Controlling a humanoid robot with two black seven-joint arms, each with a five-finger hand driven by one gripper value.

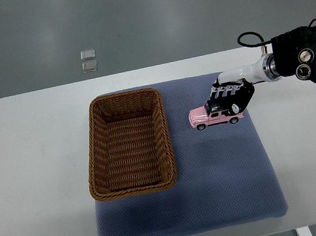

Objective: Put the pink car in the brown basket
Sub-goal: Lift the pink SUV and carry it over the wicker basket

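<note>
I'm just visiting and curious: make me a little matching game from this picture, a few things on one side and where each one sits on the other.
Things:
1. brown basket
2. pink car
3. right hand
4. blue mat

Places:
A. spread flat on the white table
B. on the car's roof
C. left part of the mat, nothing inside
D. held above the mat, right of the basket

Pairs: 1-C, 2-D, 3-B, 4-A

Count, top view: one pink car (216, 117). One brown basket (129, 143), woven, rectangular. One blue-grey mat (226, 190). One white table (39, 186). One robot hand (229, 97), entering from the right edge on one arm; no second hand counted. Two small clear square items (88, 60) on the floor beyond the table, one just behind the other; what they are cannot be told.
</note>
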